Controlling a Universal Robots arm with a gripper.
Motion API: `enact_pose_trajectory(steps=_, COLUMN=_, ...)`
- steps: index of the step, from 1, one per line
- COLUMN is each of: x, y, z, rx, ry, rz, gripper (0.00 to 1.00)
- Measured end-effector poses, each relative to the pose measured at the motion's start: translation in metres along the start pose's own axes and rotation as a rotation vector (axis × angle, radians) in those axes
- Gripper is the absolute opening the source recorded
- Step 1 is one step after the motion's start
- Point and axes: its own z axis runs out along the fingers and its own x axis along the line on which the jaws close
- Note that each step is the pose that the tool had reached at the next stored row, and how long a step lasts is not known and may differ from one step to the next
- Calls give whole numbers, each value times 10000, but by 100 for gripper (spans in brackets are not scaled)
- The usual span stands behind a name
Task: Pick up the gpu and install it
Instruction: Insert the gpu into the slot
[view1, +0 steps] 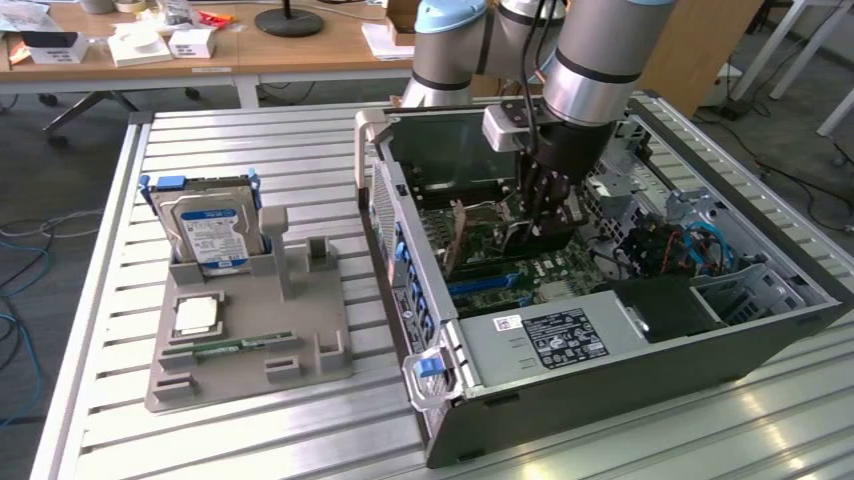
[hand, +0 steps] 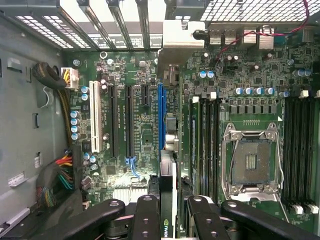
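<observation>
Green Nvidia logo shows on gpu (hand: 168, 175), pinched edge-on between claw (hand: 172, 220) fingers inside open computer case (view1: 400, 230). Card hangs just beneath claw, in line with blue slot (hand: 161, 115) on motherboard (hand: 140, 135); seated or not, cannot tell. Power supply (view1: 561, 335) label unreadable. Hard drive (view1: 211, 232), blue-white label, well apart from claw in grey holder (view1: 254, 340) on tabletop (view1: 107, 400).

Bright, even daylight falls on the ribbed metal desk (view1: 767, 425), which shows soft glare. Inside the computer case (view1: 641, 375) shadows deepen, and the pincer (hand: 172, 202) clamping the gpu (hand: 167, 175) looks dark.
</observation>
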Motion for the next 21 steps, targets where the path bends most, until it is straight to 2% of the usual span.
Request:
enact_pose_trajectory(steps=7, x=45, y=-1, z=5, rx=0, ry=0, rz=2, gripper=26)
enact_pose_trajectory(steps=13, x=47, y=5, z=56, rx=0, ry=0, rz=0, gripper=26)
enact_pose_trajectory(steps=21, x=49, y=76, z=69, rx=1, ry=-2, rz=0, gripper=26)
